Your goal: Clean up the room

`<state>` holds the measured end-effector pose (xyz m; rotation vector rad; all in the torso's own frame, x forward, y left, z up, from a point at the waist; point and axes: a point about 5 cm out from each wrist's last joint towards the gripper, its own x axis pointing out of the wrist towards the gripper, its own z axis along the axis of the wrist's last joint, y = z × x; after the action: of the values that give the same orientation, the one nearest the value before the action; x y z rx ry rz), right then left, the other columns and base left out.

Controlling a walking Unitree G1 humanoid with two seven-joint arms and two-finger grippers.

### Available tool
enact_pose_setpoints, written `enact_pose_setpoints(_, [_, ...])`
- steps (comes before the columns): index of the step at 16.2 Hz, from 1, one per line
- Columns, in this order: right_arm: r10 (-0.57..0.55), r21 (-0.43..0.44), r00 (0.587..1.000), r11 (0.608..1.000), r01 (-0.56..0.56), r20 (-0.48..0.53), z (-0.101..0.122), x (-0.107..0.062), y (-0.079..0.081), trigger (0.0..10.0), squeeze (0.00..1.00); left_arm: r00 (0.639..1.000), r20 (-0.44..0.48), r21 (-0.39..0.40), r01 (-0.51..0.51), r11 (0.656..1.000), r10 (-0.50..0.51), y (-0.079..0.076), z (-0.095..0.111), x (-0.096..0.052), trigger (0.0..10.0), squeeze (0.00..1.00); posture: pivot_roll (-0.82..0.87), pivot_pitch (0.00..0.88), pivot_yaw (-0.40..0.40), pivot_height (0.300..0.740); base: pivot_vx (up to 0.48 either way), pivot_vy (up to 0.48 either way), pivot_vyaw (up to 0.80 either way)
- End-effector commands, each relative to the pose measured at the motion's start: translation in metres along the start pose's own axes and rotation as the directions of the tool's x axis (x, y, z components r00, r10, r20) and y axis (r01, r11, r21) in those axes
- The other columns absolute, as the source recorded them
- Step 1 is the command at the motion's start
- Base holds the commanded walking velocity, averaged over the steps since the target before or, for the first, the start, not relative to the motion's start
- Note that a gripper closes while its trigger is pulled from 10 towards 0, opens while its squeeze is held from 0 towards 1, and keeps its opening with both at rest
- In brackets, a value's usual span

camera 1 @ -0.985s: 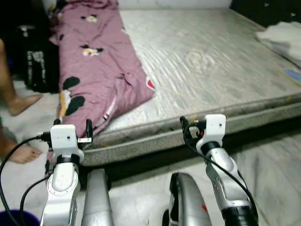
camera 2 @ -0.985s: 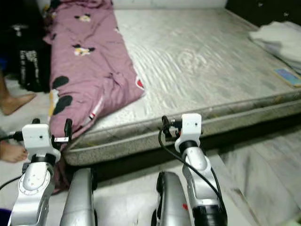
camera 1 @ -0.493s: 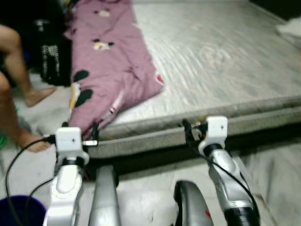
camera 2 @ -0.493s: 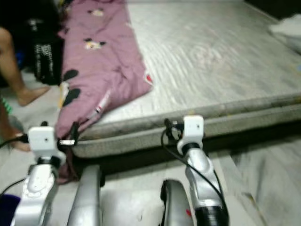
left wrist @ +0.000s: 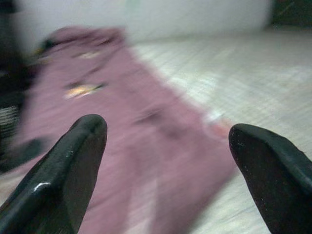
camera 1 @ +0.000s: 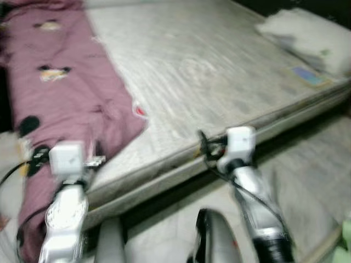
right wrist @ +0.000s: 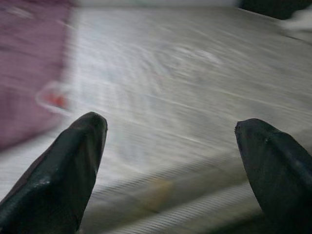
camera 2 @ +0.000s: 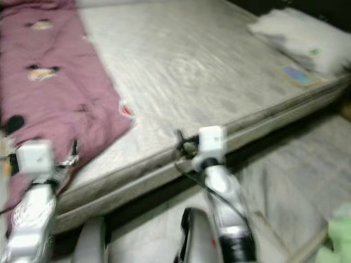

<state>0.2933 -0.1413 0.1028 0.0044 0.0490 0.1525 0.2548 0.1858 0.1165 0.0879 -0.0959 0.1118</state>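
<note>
A mauve blanket (camera 1: 60,93) with cartoon prints lies bunched along the left side of a bare grey mattress (camera 1: 219,71), and its near end hangs over the edge. My left gripper (left wrist: 165,131) is open and empty, held in front of the mattress edge facing the blanket (left wrist: 122,126). My right gripper (right wrist: 170,129) is also open and empty, held just short of the mattress edge (right wrist: 185,102) near the middle. In the left eye view both arms are raised, the left gripper (camera 1: 67,152) by the blanket's hanging end, the right gripper (camera 1: 219,143) at the mattress front. The picture is blurred.
A white folded pile of bedding (camera 1: 307,35) lies at the mattress's far right corner, with a small flat blue item (camera 1: 308,76) beside it near the edge. Grey tiled floor (camera 1: 312,175) runs along the front. Something pale green (camera 1: 346,241) sits at the lower right.
The whole view has swung to the right: the person's legs and the dark bags at the left have gone out of view, and the white bedding now shows more fully. Both grippers stay open.
</note>
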Motion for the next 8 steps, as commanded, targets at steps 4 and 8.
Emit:
enact_pose_setpoints(4, [-0.017, 0.009, 1.0, 1.0, 0.017, -0.01, -0.0017, 0.0005, -0.0027, 10.0, 0.0, 0.998, -0.054, 0.021, -0.02, 1.0, 0.021, 0.0043, -0.0091, -0.0048, 10.0, 0.0, 0.06, 0.067, -0.06, 0.506, 0.0, 0.0, 0.0])
enact_pose_setpoints(8, [0.001, -0.011, 1.0, 1.0, -0.001, -0.008, -0.001, 0.0011, -0.0002, 10.0, 0.0, 0.997, -0.054, 0.005, -0.058, 0.998, 0.058, 0.0086, -0.0078, 0.002, 10.0, 0.0, 0.05, 0.065, -0.06, 0.506, 0.0, 0.0, 0.5])
